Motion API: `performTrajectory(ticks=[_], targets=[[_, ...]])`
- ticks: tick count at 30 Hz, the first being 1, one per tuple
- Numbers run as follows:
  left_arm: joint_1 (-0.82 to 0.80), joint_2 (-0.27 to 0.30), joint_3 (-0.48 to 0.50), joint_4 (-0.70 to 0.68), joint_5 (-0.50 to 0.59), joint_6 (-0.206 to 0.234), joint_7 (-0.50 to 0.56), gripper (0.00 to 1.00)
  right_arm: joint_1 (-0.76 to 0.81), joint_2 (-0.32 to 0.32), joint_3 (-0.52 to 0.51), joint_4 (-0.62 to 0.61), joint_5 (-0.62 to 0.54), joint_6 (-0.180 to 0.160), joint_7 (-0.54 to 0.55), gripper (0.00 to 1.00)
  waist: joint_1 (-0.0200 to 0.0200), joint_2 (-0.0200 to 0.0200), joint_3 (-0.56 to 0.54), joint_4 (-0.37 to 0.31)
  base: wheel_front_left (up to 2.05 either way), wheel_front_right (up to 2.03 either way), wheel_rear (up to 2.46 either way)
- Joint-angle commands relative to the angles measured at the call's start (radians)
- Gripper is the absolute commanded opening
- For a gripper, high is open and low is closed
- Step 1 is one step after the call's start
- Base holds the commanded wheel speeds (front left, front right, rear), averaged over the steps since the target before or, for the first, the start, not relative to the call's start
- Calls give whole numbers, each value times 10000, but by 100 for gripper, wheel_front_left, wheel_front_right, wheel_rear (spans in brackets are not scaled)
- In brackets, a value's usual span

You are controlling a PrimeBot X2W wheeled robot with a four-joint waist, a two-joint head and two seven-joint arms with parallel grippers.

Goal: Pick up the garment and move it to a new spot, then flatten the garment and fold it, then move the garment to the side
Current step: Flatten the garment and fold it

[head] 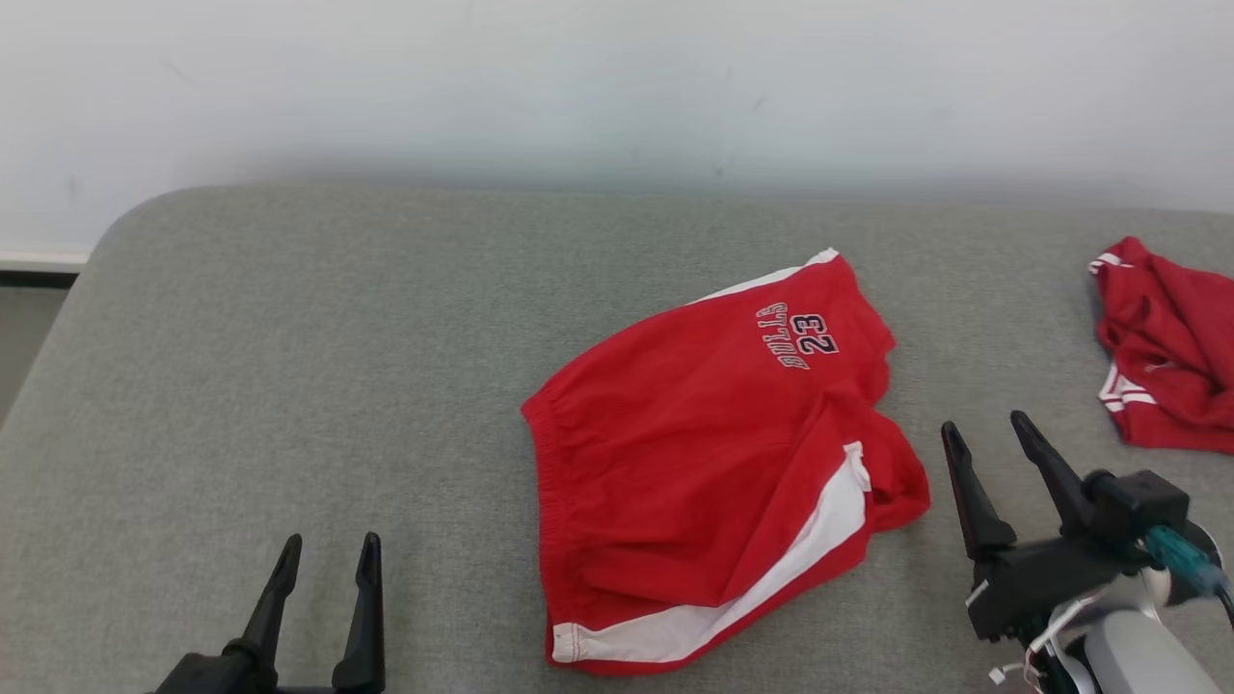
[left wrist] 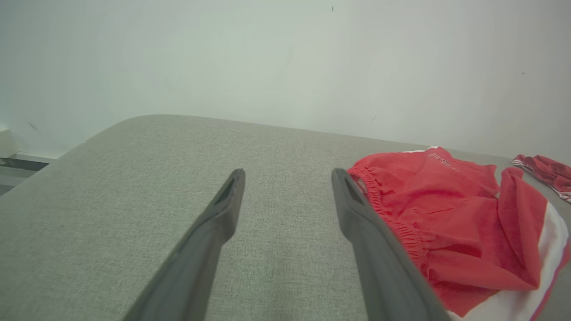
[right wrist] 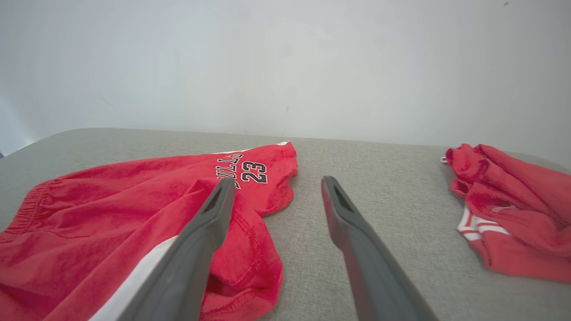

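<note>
**Red shorts lie on the tabletop, both tools wide and empty**

In the head view, the red shorts point(head: 713, 453) are seen spread on the grey fabric-covered tabletop point(head: 289, 366), a little toward 4 o'clock of the middle. The elastic waistband is turned toward 9 o'clock, and the print "BULLS 23" is found near the 1 o'clock corner. A white side stripe runs along the 6 o'clock edge, and the leg at 3 o'clock is rumpled and partly folded over.

The left tool point(head: 331, 542) is held at 7 o'clock, well apart from the shorts, with its fingers spread wide and nothing between them. In the left wrist view, bare tabletop is seen between the fingers of that tool point(left wrist: 287, 176).

The right tool point(head: 985, 426) is placed at 4 o'clock, near the rumpled leg but apart from it. It is likewise wide and nothing is gripped. A second red garment point(head: 1171, 357) is bunched at 3 o'clock, by the view's edge. A pale wall point(head: 578, 87) stands at 12 o'clock.
</note>
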Motion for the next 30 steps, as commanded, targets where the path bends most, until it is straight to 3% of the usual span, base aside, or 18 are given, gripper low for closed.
performTrajectory(ticks=[1, 13, 21, 30], targets=[[166, 57, 44, -35, 74, 21, -28, 100, 292, 42, -124, -214, -90, -29, -37, 100, 0, -1, -128, -219, 0, 0, 0], [268, 64, 294, 46, 194, 21, -28, 100, 2731, 1006, -1718, -3155, -1071, -29, -39, 100, 0, -1, -392, -557, 0, 0, 0], [572, 18, 604, 134, 264, 21, -28, 100, 3744, 1647, -2295, -3861, -1574, -29, -42, 100, 0, -1, -738, -645, 0, 0, 0], [636, 85, 803, 173, 416, 21, -28, 100, 4012, 1806, -2373, -3986, -1754, -29, -41, 100, 0, -1, -912, -634, 0, 0, 0]])
